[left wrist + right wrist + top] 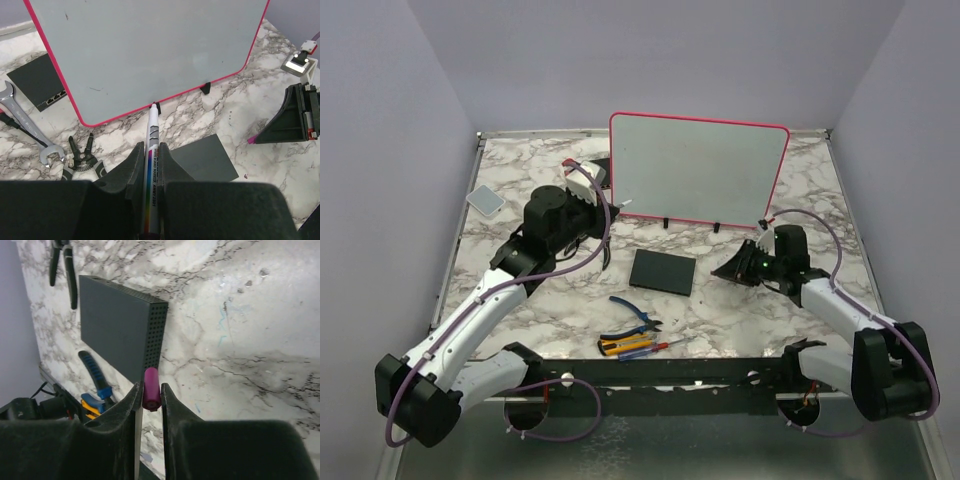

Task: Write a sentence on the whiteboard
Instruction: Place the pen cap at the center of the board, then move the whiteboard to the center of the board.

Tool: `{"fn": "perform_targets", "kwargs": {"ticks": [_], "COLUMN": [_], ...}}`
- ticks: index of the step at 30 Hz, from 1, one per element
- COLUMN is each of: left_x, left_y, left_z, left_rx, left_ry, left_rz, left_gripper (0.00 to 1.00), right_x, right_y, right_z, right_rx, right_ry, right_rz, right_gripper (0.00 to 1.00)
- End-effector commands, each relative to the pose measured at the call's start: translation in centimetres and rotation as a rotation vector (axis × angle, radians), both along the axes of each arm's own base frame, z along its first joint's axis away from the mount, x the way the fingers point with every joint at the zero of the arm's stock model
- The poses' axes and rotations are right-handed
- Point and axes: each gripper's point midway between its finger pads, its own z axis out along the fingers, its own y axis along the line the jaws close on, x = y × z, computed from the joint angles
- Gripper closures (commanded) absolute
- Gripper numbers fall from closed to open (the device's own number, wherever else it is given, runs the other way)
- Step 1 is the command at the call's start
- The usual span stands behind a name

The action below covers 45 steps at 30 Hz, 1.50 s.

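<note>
The whiteboard [700, 170] stands upright on small black feet at the back of the table, pink-red framed. Its surface [150, 50] carries no sentence that I can see, only a couple of tiny dark specks. My left gripper [586, 184] [152, 150] is shut on a white whiteboard marker [153, 132], whose uncapped tip points at the board's lower edge, just short of it. My right gripper [740, 268] [149, 389] hangs low over the table in front of the board's right half, its jaws close around a magenta marker cap [151, 387] [252, 138].
A flat black slab [663, 271] [115, 325] lies in front of the board. Blue-handled pliers [635, 312] and screwdrivers [632, 346] lie near the front edge. A grey pad [485, 200] sits far left. A wrench [25, 125] and a black box [37, 85] lie left of the board.
</note>
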Motion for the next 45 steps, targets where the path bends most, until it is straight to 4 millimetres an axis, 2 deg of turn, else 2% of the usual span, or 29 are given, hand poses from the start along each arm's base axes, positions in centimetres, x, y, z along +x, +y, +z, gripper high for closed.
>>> {"fn": "perform_targets", "kwargs": {"ticks": [1, 3, 9, 11, 14, 17, 19, 23, 26, 29, 33, 37, 40, 45], "left_x": [0.5, 0.5, 0.6, 0.5, 0.5, 0.3, 0.2, 0.1, 0.1, 0.0, -0.1, -0.3, -0.6, -1.1], "left_y": [0.3, 0.3, 0.5, 0.5, 0.5, 0.4, 0.3, 0.2, 0.0, -0.2, -0.3, -0.5, -0.9, -1.4], "left_z": [-0.9, -1.2, -1.9, -2.0, -2.0, -2.0, -2.0, -1.9, -1.8, -1.7, -1.7, -1.7, -1.8, -1.5], "left_rx": [0.017, 0.019, 0.031, 0.032, 0.029, 0.025, 0.022, 0.011, 0.003, -0.006, -0.007, -0.003, -0.001, -0.003], "left_ry": [-0.013, -0.009, -0.004, -0.004, -0.002, -0.001, -0.001, 0.0, 0.002, 0.005, 0.004, 0.002, 0.002, -0.007], "left_rz": [0.019, 0.017, 0.026, 0.027, 0.025, 0.017, 0.012, 0.005, -0.003, -0.013, -0.018, -0.038, -0.074, -0.115], "left_gripper": [1.0, 1.0, 1.0, 1.0, 1.0, 1.0, 1.0, 1.0, 1.0, 1.0, 1.0, 1.0, 1.0, 1.0], "right_x": [0.5, 0.7, 2.0, 2.7, 4.1, 5.6, 6.5, 8.6, 10.7, 12.5, 13.0, 12.7, 13.2, 15.4], "right_y": [-0.9, -1.1, -1.5, -2.1, -3.7, -5.9, -7.3, -8.7, -9.5, -11.4, -12.7, -12.9, -12.6, -13.9], "right_z": [-2.0, -2.4, -0.6, 0.5, 2.8, 6.2, 8.2, 11.4, 13.4, 16.1, 19.5, 20.3, 19.4, 17.9], "right_rx": [-0.056, -0.063, -0.071, -0.096, -0.168, -0.246, -0.313, -0.4, -0.367, -0.308, -0.196, -0.13, -0.072, -0.075], "right_ry": [0.032, 0.036, -0.05, -0.094, -0.159, -0.278, -0.363, -0.458, -0.523, -0.632, -0.802, -0.903, -0.935, -0.941], "right_rz": [-0.056, -0.068, -0.11, -0.143, -0.22, -0.321, -0.361, -0.388, -0.361, -0.363, -0.282, -0.126, -0.023, 0.001], "right_gripper": [0.73, 0.69, 0.25, 0.2, 0.2, 0.19, 0.15, 0.14, 0.14, 0.14, 0.14, 0.15, 0.16, 0.18]}}
